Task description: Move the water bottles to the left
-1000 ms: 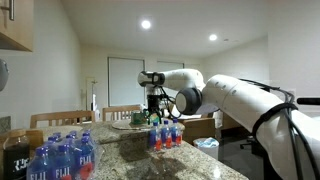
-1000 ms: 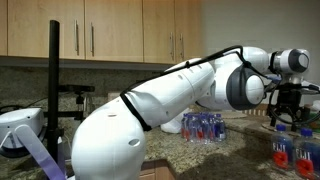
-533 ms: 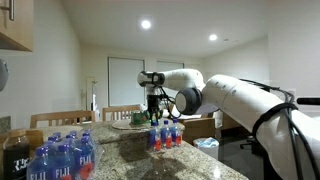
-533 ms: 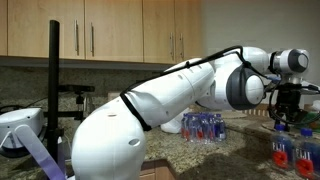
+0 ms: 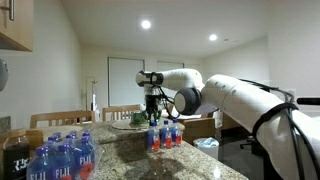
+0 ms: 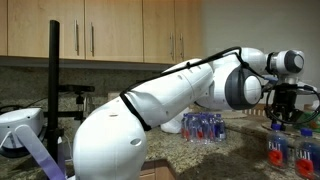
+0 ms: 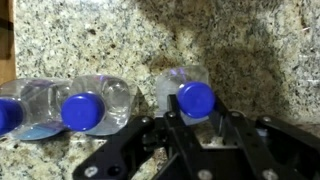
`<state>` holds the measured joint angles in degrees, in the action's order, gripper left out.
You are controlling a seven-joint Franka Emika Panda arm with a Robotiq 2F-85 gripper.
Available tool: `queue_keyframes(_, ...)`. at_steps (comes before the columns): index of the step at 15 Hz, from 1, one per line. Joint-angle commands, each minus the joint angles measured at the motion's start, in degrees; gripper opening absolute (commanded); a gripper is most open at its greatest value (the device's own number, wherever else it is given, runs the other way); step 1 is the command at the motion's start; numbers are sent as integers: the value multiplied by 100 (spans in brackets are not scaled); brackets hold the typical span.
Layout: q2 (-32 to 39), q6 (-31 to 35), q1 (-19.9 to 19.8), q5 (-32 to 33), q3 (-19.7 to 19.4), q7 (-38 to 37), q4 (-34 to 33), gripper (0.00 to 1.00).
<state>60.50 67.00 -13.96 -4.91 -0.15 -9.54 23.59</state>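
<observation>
gripper (image 7: 196, 114): closed on one bottle (image 7: 195, 98), a finger tight against each side of its blue cap
other bottles (image 7: 82, 108): upright, touching each other, just beside the gripped one on the granite counter (image 7: 250, 40)
big bottle pack (image 5: 60, 158): well apart, nearer the camera

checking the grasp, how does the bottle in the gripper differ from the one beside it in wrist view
The gripped bottle sits in the gripper; the neighbour bottle stands free. The gripped bottle stands apart; the neighbour bottle touches a third bottle. Both are clear with blue caps.
</observation>
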Motion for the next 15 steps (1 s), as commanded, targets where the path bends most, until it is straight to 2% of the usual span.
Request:
queue_keyframes(1,-100,-24,205,45,19,25,240,9)
queue_keyframes(7,-145,-208,677,88,-1,36,180,9)
queue_keyframes(15,-408,-978,1049,219,-50,208,4,9)
